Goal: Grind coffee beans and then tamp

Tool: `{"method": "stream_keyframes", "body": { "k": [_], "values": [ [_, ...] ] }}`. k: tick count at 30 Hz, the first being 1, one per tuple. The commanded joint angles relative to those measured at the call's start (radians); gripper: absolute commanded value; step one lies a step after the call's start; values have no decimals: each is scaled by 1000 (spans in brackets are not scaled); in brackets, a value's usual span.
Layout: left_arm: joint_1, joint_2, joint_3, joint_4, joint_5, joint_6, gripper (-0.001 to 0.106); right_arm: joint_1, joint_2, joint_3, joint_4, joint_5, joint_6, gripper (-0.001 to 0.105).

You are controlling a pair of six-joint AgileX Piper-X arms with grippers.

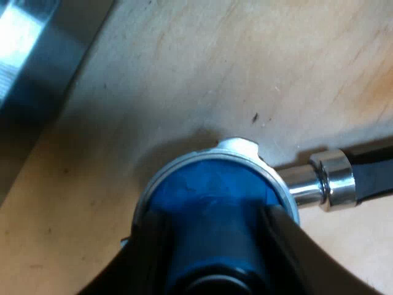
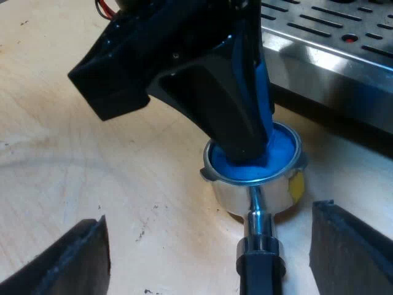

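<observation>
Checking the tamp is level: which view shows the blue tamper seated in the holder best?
Right wrist view: the blue tamper sits inside the holder, seen at an angle, gripped by the left end effector. Left wrist view looks down on its top between the fingers.

The black left gripper (image 1: 212, 216) has a boxy, glossy housing (image 2: 123, 61) and tapering fingers (image 2: 236, 110). The right gripper's (image 2: 207, 249) fingers (image 2: 353, 249) are black and rough-edged.

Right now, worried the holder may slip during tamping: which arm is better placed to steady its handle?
Right. The right gripper is open astride the handle of the holder; the left gripper is shut on the blue tamper pressed into it.
</observation>
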Motion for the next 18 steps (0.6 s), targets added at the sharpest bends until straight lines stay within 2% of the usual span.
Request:
{"method": "stream_keyframes", "body": {
  "k": [1,8,18],
  "values": [
    [-2,69,53,49,-21,0,0,-1,-4,0,-7,-2,-1,69],
    [-2,88,93,56,-21,0,0,-1,-4,0,-7,-2,-1,69],
    [-2,88,92,66,-21,0,0,-1,-4,0,-7,-2,-1,69]
  ]
}}
